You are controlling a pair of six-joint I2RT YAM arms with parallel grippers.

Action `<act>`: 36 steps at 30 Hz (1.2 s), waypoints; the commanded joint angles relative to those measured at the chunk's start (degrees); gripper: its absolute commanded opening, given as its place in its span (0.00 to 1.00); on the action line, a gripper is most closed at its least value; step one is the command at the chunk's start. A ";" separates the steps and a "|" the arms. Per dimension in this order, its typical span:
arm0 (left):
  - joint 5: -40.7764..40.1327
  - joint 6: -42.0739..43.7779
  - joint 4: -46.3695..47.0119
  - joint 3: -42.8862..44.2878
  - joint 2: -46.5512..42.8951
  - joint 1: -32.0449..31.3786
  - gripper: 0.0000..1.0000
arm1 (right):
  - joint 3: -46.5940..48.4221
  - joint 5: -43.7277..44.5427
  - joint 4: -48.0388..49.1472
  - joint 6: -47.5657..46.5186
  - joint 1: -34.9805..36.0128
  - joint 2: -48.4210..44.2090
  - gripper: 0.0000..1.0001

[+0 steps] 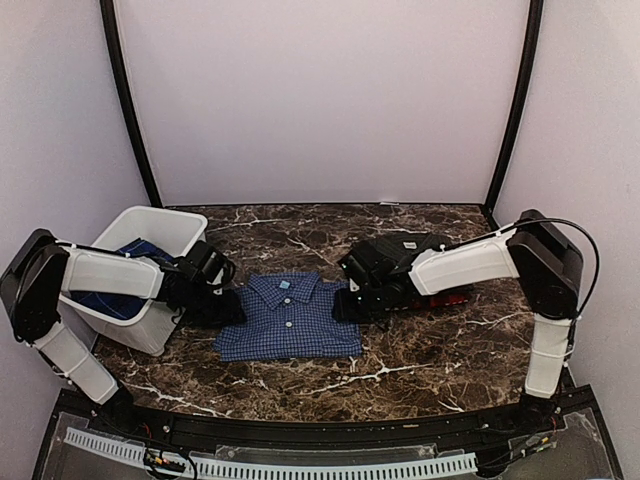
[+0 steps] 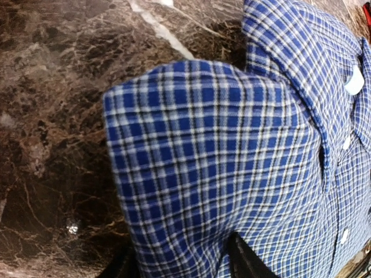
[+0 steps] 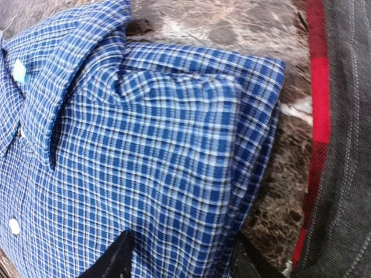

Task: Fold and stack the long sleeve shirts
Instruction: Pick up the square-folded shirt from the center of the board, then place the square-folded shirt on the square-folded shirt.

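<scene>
A folded blue-and-white check shirt lies collar up at the middle of the marble table. My left gripper is at its left edge and closing on the folded cloth, which bunches between the two black fingers. My right gripper is closing on the shirt's right edge the same way, its fingers on either side of the thick fold. A black pinstripe shirt lies on a red-and-black plaid one just to the right, partly hidden under the right arm.
A white plastic bin stands at the left behind the left arm, with dark blue cloth inside it. Black frame posts rise at both back corners against the walls.
</scene>
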 commanded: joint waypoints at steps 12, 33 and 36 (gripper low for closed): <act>4.05 0.95 -1.66 1.97 -2.46 0.41 0.00 | 8.02 2.29 -5.65 -1.60 2.96 2.88 0.07; 5.97 5.45 -11.51 16.68 -8.70 0.37 0.00 | 25.66 5.66 -17.07 -11.37 1.54 -1.18 0.00; 7.38 3.71 -9.78 18.55 -7.89 -0.36 0.00 | 26.60 5.78 -18.10 -14.57 -0.76 -2.25 0.00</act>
